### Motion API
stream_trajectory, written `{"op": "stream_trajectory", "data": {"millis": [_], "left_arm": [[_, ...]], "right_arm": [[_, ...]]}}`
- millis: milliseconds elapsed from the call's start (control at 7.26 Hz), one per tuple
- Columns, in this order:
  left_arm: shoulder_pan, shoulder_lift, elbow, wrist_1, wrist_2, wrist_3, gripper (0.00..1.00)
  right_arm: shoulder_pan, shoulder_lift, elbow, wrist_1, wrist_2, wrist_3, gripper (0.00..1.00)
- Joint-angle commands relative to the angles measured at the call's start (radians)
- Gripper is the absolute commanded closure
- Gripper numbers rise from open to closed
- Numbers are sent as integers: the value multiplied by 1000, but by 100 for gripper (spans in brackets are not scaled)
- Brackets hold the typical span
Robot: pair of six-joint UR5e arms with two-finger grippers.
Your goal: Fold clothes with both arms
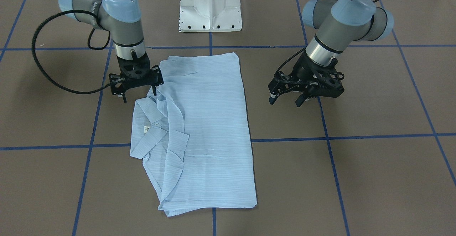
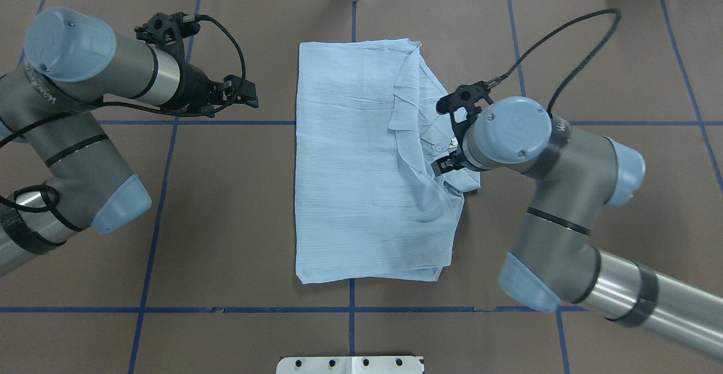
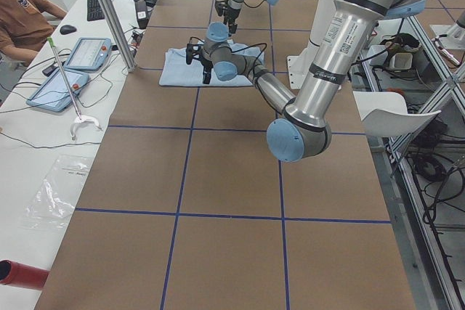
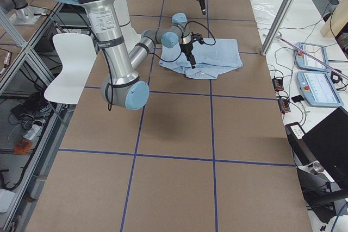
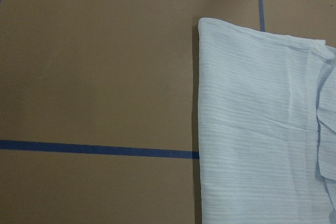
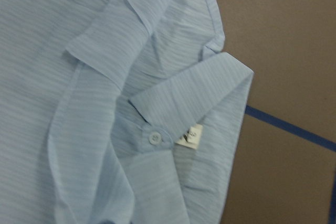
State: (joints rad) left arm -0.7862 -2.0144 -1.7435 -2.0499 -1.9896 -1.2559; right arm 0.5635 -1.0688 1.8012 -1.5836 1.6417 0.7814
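- The left arm (image 2: 85,63) reaches in over the brown desk (image 2: 226,221), its wrist hanging above bare paper.
- The left end effector (image 1: 285,102) hangs with its fingers spread wide and nothing between them, near the shirt's straight folded edge but clear of it.
- A blue tape line (image 2: 271,122) runs under that end effector and on beneath the shirt.
- The pale-blue shirt (image 2: 350,165) lies flat mid-desk, folded into a long rectangle whose length runs away from the robot; the white pedestal base (image 1: 210,11) stands just beyond its short edge on the robot's side.
- On the shirt's right side a loose flap of cloth lies doubled over, and the collar (image 6: 194,93) sticks out past it, showing a small white button (image 6: 154,138) and the neck label (image 6: 190,136).
- The right end effector (image 1: 139,95) hangs low with its fingers apart, one over bare desk, the other at the shirt's edge just beside the collar; it grips no cloth.
- The right arm (image 2: 565,159) bends in behind it.
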Motion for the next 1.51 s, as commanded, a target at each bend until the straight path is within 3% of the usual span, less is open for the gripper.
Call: {"op": "stream_trajectory", "data": {"millis": [0, 275, 964, 1377], "left_arm": [[4, 0, 16, -9, 0, 6, 0], [4, 0, 19, -10, 0, 7, 0], [7, -4, 32, -10, 0, 6, 0], [18, -9, 32, -10, 0, 0, 0]], "right_arm": [[1, 186, -202, 34, -8, 9, 0], [-8, 220, -346, 164, -25, -4, 0], [-25, 158, -339, 157, -23, -43, 0], [79, 72, -266, 154, 18, -187, 0]]}}
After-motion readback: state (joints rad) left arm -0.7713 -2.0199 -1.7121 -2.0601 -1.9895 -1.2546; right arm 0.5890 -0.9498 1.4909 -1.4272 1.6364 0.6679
